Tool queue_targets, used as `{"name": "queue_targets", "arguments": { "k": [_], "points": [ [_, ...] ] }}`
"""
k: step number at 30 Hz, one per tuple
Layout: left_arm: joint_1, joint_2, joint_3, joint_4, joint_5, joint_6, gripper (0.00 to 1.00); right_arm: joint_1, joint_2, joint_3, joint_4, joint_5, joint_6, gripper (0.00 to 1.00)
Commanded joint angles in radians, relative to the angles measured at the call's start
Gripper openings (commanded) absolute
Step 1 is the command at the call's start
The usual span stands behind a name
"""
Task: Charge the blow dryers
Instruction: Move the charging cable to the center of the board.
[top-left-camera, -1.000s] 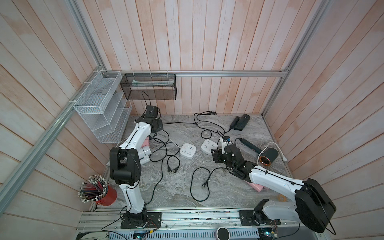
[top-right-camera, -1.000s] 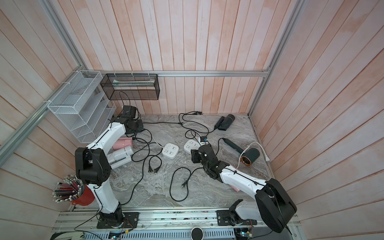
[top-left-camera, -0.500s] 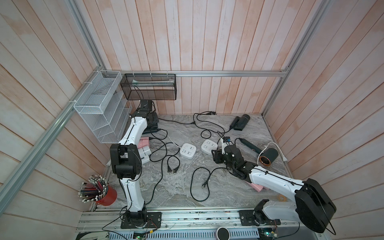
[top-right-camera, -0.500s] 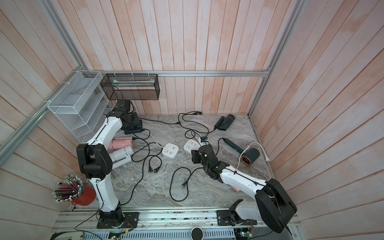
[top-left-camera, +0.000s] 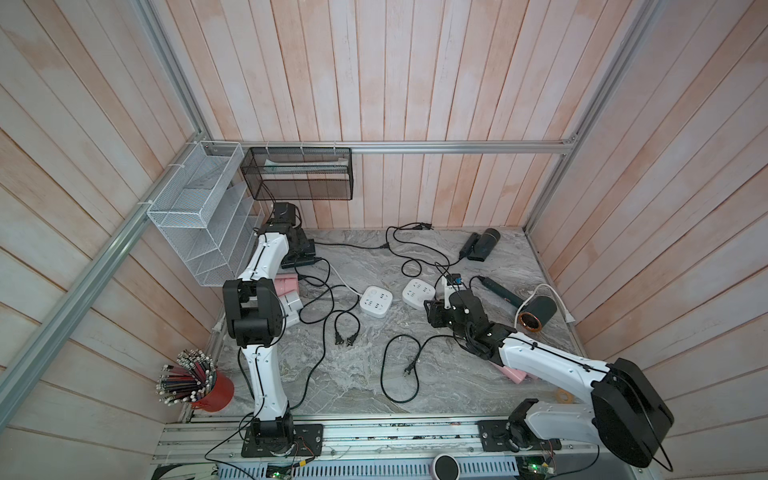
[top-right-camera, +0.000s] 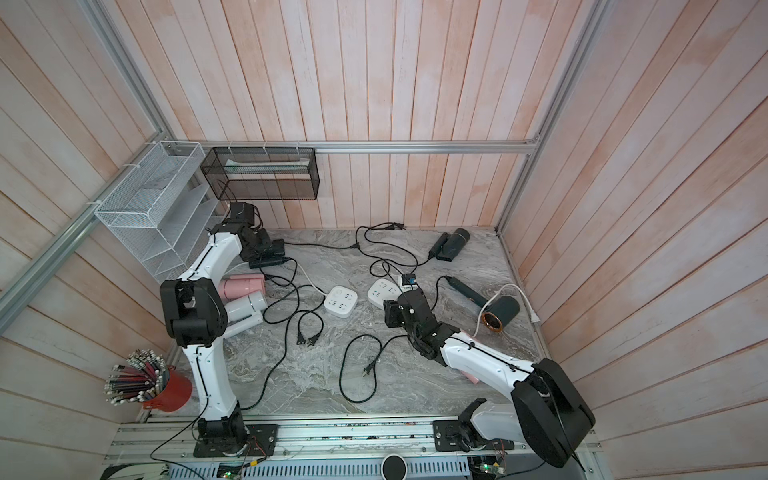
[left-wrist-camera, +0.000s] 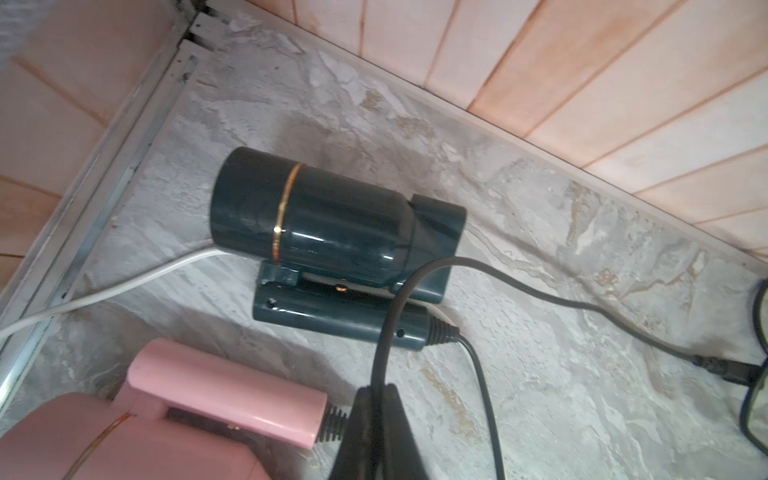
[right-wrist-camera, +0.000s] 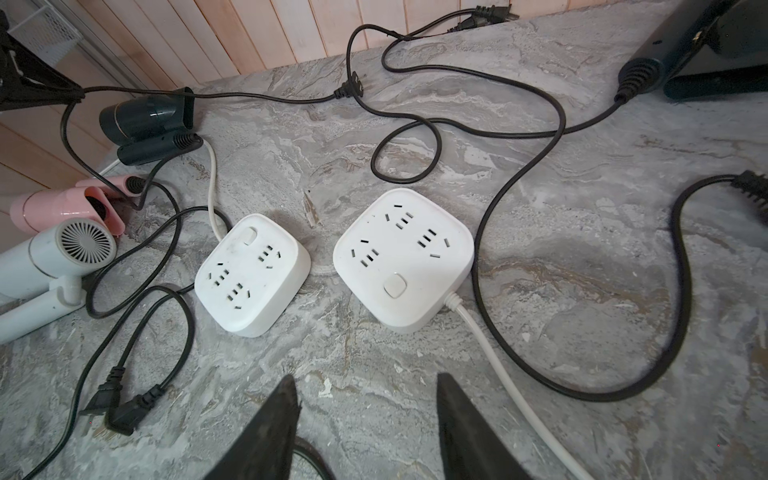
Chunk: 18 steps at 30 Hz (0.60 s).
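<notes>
1. Done so far: nothing, as I read it; the power strips (right-wrist-camera: 253, 274) sit side by side in the middle of the table, and every socket is bare in the right wrist view.
2. The blow dryers lie scattered: a dark dryer (left-wrist-camera: 332, 224) sits in the back corner on the left arm's side; a pink dryer (left-wrist-camera: 187, 415) and a light grey dryer (right-wrist-camera: 54, 253) lie just beside it; a black dryer (top-left-camera: 482, 245) is by the back wall on the right arm's side; a copper-ringed dryer (top-left-camera: 536, 313) is near the right wall; a second pink dryer (top-left-camera: 515, 376) lies partly under the right arm.
3. The left gripper (left-wrist-camera: 380, 392) is pinched tight on a black cord (left-wrist-camera: 383, 336), just above the pink dryer's handle; whose cord it is I cannot tell for sure.
4. The right gripper (right-wrist-camera: 368, 390) has its jaws about half apart and holds nothing; it hangs low over the table, facing the strips.
5. Left to do: all of it; loose plugs (right-wrist-camera: 116, 411) lie on the table near the strips; each cord needs its plug carried over and pushed into a socket.
</notes>
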Motion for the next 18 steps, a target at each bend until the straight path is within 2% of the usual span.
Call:
{"name": "queue_targets", "arguments": {
  "k": [1, 6, 9, 13, 16, 18],
  "points": [
    [0.012, -0.043, -0.003, 0.009, -0.014, -0.023, 0.07, -0.003, -0.014, -0.011, -0.022, 0.019, 0.007, 0.54],
    [0.021, -0.047, -0.016, 0.013, -0.024, -0.028, 0.07, -0.003, -0.017, -0.008, -0.023, 0.018, 0.007, 0.54],
    [0.024, -0.042, -0.017, 0.026, 0.012, -0.024, 0.08, -0.003, -0.022, -0.009, -0.029, 0.02, 0.007, 0.54],
    [0.02, -0.032, -0.019, 0.055, 0.074, 0.008, 0.13, -0.002, -0.038, -0.009, -0.039, 0.016, 0.004, 0.54],
    [0.017, -0.022, -0.014, 0.059, 0.091, 0.025, 0.19, -0.003, -0.046, -0.015, -0.037, -0.008, -0.012, 0.53],
    [0.015, -0.028, -0.015, 0.058, 0.095, 0.025, 0.2, -0.003, -0.045, -0.017, -0.037, -0.016, -0.023, 0.53]
  ]
}}
